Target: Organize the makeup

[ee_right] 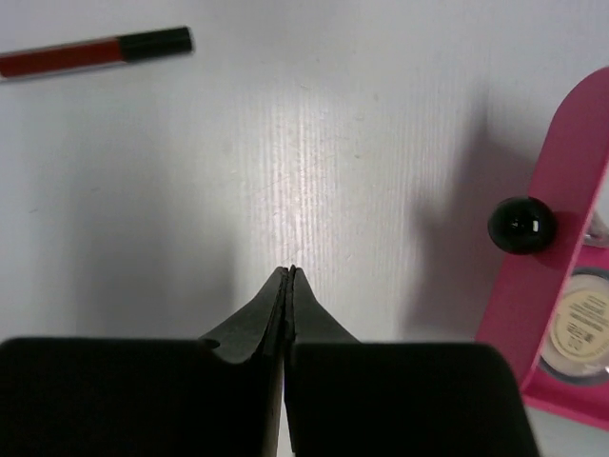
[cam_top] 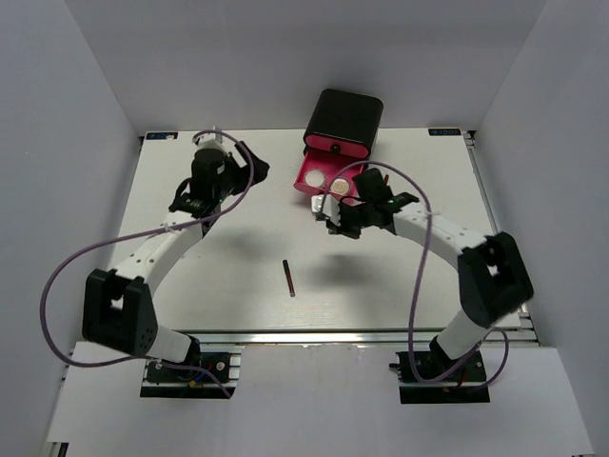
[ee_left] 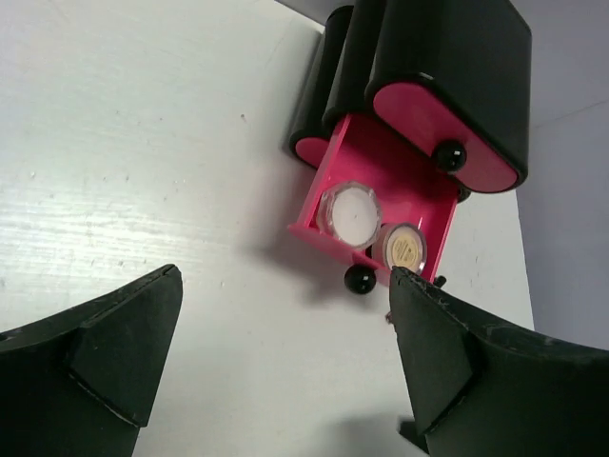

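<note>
A dark red and black pencil-like stick (cam_top: 288, 278) lies alone on the white table mid-front; it also shows in the right wrist view (ee_right: 95, 52). Two round compacts, one white (ee_left: 349, 211) and one tan (ee_left: 402, 246), sit in the open pink drawer (cam_top: 306, 181) of the black box (cam_top: 344, 119). My left gripper (ee_left: 285, 286) is open and empty, to the left of the drawer. My right gripper (ee_right: 290, 271) is shut on nothing, just in front of the drawer, above bare table. No square palettes are in view.
The drawer's black knob (ee_right: 520, 225) sticks out toward my right gripper. The top and bottom pink drawers (ee_left: 447, 143) of the box are closed. Grey walls surround the table (cam_top: 190, 276).
</note>
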